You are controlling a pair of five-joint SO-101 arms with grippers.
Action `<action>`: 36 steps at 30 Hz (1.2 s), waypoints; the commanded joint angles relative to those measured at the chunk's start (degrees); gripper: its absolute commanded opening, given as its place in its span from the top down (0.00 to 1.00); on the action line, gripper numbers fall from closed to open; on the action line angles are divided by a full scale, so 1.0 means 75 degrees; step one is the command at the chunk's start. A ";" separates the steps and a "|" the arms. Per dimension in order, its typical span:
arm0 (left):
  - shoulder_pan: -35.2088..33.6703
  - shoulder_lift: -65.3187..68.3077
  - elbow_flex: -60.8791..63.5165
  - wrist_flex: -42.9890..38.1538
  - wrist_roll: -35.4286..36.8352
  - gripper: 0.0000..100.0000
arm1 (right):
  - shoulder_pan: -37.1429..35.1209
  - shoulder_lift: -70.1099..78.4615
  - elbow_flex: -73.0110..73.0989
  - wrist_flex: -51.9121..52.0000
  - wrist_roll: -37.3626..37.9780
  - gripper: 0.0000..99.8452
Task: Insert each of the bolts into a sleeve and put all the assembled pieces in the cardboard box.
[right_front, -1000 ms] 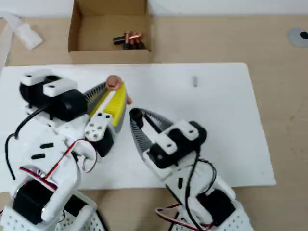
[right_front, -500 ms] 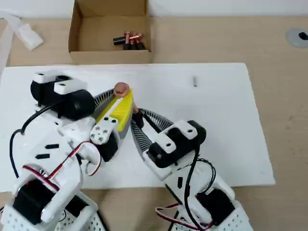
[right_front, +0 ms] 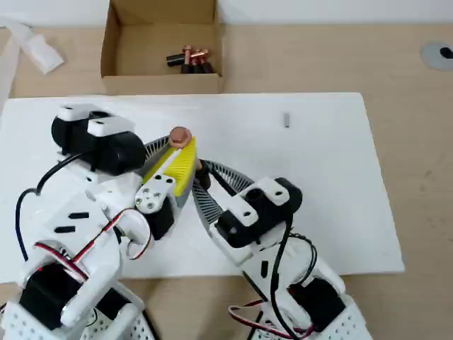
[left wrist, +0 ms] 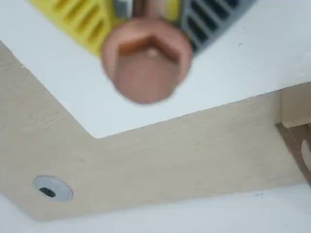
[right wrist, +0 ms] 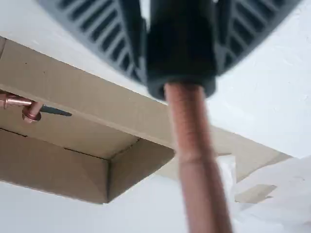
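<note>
My left gripper (right_front: 180, 152), with one yellow finger (left wrist: 82, 14) and one grey, is shut on a copper bolt (right_front: 179, 137) whose hex head (left wrist: 147, 63) faces the left wrist camera. My right gripper (right_front: 200, 172) is shut on a black sleeve (right wrist: 181, 43). The bolt's threaded shaft (right wrist: 197, 160) meets the sleeve's open end and seems to enter it. Both grippers are above the middle of the white mat (right_front: 318, 177). The cardboard box (right_front: 106, 57) stands behind the mat and holds several assembled pieces (right_front: 190, 58), one also showing in the right wrist view (right wrist: 24, 107).
A small grey piece (right_front: 287, 120) lies on the mat toward the back right. A grey disc (right_front: 439, 53) sits on the wooden table at the far right, and white packaging (right_front: 35, 46) lies at the back left.
My left arm has swung right and a little toward the front with the bolt, bringing its shaft up to the sleeve. The right arm has barely moved.
</note>
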 commanded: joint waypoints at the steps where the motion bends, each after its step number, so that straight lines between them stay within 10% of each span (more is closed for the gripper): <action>1: 0.0094 0.0522 -0.0457 -0.0023 0.0047 0.99 | -0.0135 -0.0955 -0.0100 -0.0199 0.0059 0.99; 11: 0.0035 0.1541 -0.1219 0.0223 0.0164 0.88 | -0.0111 -0.0955 -0.0229 -0.0199 0.0094 0.99; 24: 0.0012 0.1623 -0.3095 0.3223 0.0821 0.80 | -0.0100 -0.0932 -0.0217 -0.0199 0.0094 0.99; 36: -0.2497 0.1553 -0.3833 0.3434 0.0410 1.00 | 0.0721 0.2233 -0.2010 -0.1606 0.0047 0.99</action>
